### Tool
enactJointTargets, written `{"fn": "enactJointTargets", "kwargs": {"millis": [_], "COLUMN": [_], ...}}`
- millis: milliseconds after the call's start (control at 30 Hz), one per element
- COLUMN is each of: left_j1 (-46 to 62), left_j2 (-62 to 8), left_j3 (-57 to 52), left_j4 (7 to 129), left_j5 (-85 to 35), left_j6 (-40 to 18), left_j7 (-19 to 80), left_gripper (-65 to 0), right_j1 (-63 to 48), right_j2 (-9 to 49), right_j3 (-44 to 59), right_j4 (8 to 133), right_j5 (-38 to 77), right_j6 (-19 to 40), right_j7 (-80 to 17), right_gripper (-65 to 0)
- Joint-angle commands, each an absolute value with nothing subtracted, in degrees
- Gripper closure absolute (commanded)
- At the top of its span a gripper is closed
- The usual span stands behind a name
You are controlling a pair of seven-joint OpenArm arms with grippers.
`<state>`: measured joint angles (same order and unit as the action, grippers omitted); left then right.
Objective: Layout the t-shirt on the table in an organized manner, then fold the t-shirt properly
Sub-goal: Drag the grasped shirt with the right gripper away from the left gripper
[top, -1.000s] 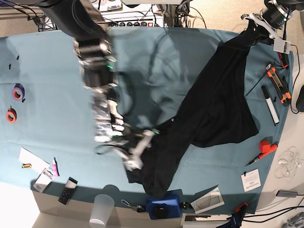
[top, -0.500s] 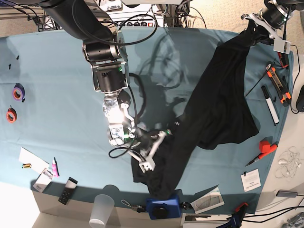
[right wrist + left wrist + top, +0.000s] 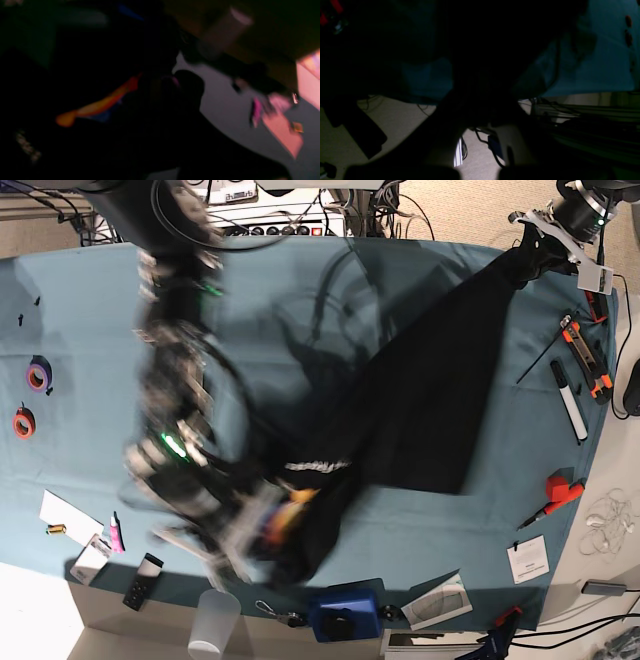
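T-shirt (image 3: 430, 390) fabric was stretched diagonally across the teal table (image 3: 90, 330), from the far corner down to the near edge. One end was clamped in the closed left gripper (image 3: 528, 242) at the far corner. The other end, with orange print showing, was pinched in the blurred right gripper (image 3: 262, 515), shut on the cloth near a blue box (image 3: 343, 613).

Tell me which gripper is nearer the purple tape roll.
Right. The right gripper is mid-table, some way off the purple tape roll; the left gripper is at the table's far opposite corner.
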<state>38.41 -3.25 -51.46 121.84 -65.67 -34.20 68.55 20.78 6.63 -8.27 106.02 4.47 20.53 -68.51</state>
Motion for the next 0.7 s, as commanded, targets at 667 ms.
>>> {"fn": "enactJointTargets", "kwargs": {"millis": [667], "left_j1": [38.9], "left_j2": [-3.7], "left_j3": [-51.8], "left_j4": [122.7], "left_j5": [-66.7], "left_j6": [-34.6], "left_j7": [67.6], "left_gripper": [0.0], "right_j1": [-12.0], "right_j2": [28.8], "right_j3": [-3.1], "right_j4": [115.5], "right_j5": [5.6], "right_j6": [13.0], "right_j7": [-76.5], "right_gripper": [0.0]}}
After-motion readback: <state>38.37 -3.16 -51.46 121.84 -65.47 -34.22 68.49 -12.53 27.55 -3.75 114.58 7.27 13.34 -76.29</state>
